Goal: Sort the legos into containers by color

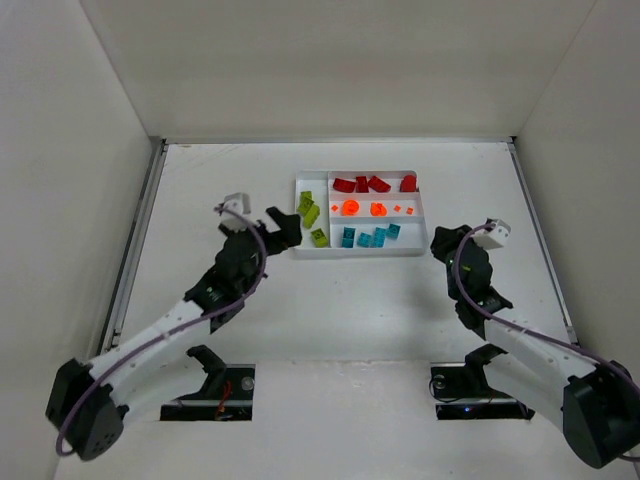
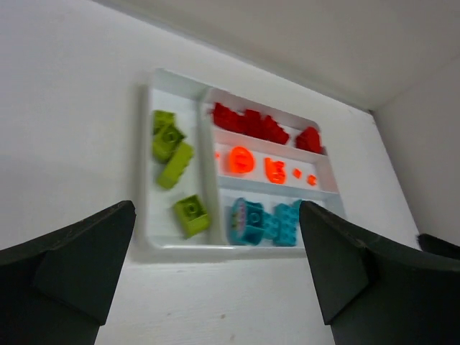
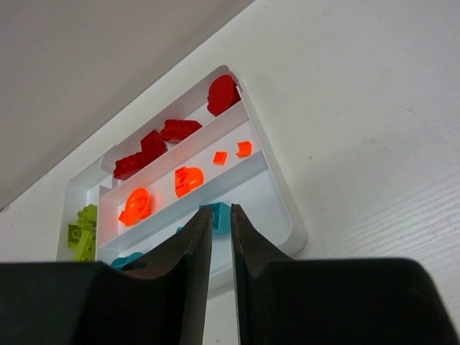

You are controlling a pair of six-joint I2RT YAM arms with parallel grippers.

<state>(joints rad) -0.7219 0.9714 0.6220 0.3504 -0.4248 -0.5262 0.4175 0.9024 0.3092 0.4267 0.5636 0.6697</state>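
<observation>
**Top view, with both wrist views.** I see the white tray [image 1: 355, 254], smooth plastic with thin raised rims, lying toward 12 o'clock on the matte white table [image 1: 350, 320].

- **Tall section, at the tray's 9 o'clock:** studded lime green legos [image 1: 311, 212].
- **Long rows, far to near:** red legos [image 1: 361, 184], round and tiny orange legos [image 1: 351, 208], teal legos [image 1: 365, 237].
- **Left gripper [image 1: 283, 230]:** fingers spread wide and holding nothing, just beside the tray's 8 o'clock corner.
- **Right gripper [image 1: 440, 242]:** fingers pressed nearly together on nothing, near the 4 o'clock corner.
- **Room to move:** tabletop stretches from the tray's near rim toward 6 o'clock.

In the right wrist view the right tool [image 3: 218, 210] hides most of the teal bricks [image 3: 128, 259] and the white tray's [image 3: 284, 203] near wall. From above, the tiny orange pieces [image 1: 397, 207] are too small to tell their shape.
</observation>
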